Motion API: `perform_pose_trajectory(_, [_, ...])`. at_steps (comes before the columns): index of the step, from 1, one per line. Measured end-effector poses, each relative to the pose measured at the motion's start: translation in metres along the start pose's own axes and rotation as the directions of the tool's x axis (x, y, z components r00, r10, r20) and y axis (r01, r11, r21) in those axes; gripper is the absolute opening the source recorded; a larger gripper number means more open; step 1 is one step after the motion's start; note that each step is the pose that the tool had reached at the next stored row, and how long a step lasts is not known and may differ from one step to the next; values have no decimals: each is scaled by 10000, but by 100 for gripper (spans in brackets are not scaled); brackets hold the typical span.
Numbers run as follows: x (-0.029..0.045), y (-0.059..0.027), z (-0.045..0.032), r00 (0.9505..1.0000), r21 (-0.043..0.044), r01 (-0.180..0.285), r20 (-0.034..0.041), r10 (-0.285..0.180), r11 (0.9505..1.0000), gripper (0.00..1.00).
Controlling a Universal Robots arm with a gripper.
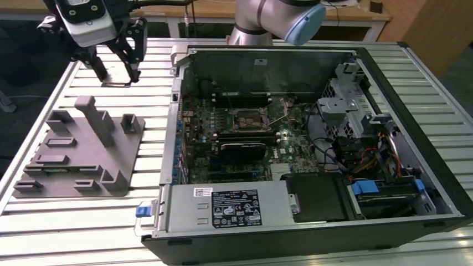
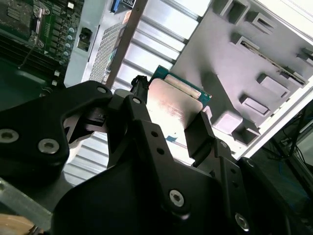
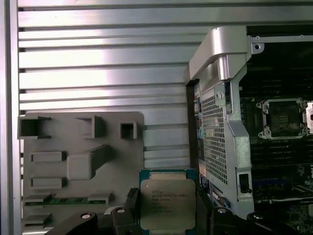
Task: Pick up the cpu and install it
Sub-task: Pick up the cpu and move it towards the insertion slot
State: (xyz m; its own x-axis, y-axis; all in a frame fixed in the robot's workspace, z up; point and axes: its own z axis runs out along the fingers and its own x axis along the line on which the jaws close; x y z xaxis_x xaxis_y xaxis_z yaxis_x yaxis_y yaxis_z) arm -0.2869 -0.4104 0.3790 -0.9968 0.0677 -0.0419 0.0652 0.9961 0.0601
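My gripper [image 1: 117, 80] is at the far corner of the table, on the exterior view's left, shut on the cpu [image 1: 116, 84]. The cpu [image 3: 167, 203] is a flat square chip with a silvery metal top and a green edge, pinched by two opposite sides between the black fingers [image 3: 131, 201]. In the second wrist view the cpu [image 2: 173, 105] lies flat between the fingertips [image 2: 199, 131], held in the air over the slatted table. The open motherboard socket [image 1: 247, 118] sits inside the computer case, well off to the exterior view's right of the gripper; the socket [image 3: 283, 117] has nothing in it.
A grey holder fixture [image 1: 81, 149] with posts and slots lies on the slatted table [image 1: 96, 221] near the gripper. The open computer case [image 1: 414, 166] has a raised metal wall [image 3: 230, 122] between the gripper and the motherboard. Cables and drive bays [image 1: 369, 166] crowd the case's right side.
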Motion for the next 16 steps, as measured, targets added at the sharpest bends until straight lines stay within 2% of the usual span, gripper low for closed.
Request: perform_pose_trajectory(16, [-240,16,11,10000,0,-1,1,1,10000,54])
